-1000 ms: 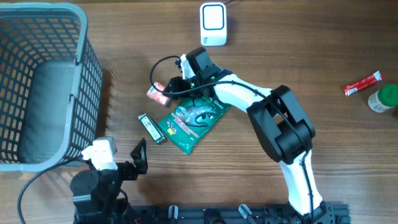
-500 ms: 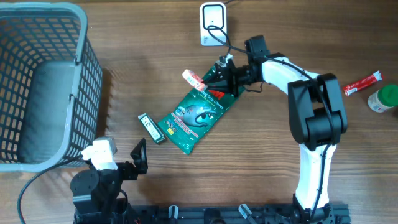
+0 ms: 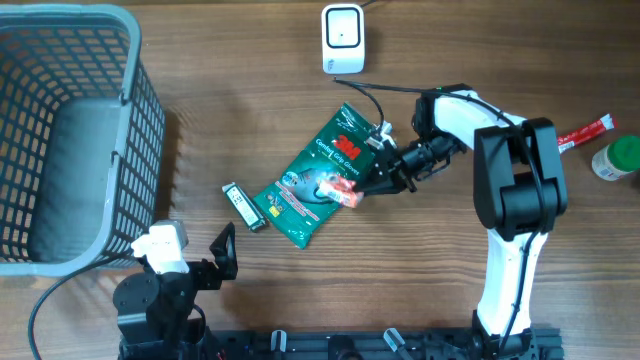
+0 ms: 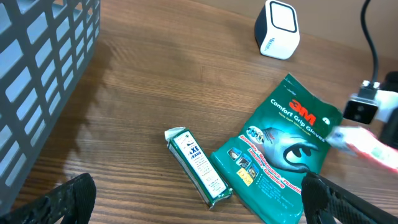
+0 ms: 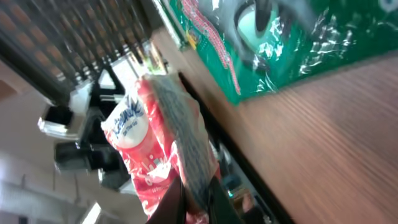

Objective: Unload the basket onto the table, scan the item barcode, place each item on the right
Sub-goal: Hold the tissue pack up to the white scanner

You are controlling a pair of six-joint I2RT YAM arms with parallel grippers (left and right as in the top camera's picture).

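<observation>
Right gripper (image 3: 366, 187) is pressed together on one end of a small red-and-white sachet (image 3: 342, 190), pinching it well above the tabletop. The sachet sticks out from the fingertips toward the robot's left, its long axis running roughly left to right with a slight tilt. The right wrist view shows its red printed face (image 5: 146, 155) close up and blurred. It hangs over the right-hand part of a green 3M glove pack (image 3: 318, 180), which lies flat near the middle of the tabletop, with its long axis on a diagonal from near-left to far-right.

Beside the pack's near-left end lies one small wrapped stick pack (image 3: 243, 207), touching it. One white barcode scanner (image 3: 342, 38) stands by the far edge, well apart from the held sachet. A second red sachet (image 3: 583, 133) lies near the right edge, next to one green-lidded jar (image 3: 615, 158). One grey basket (image 3: 130, 130) fills the far-left corner.

Left gripper (image 3: 218, 252) sits by the near edge with its jaws spread wide and nothing between them.
</observation>
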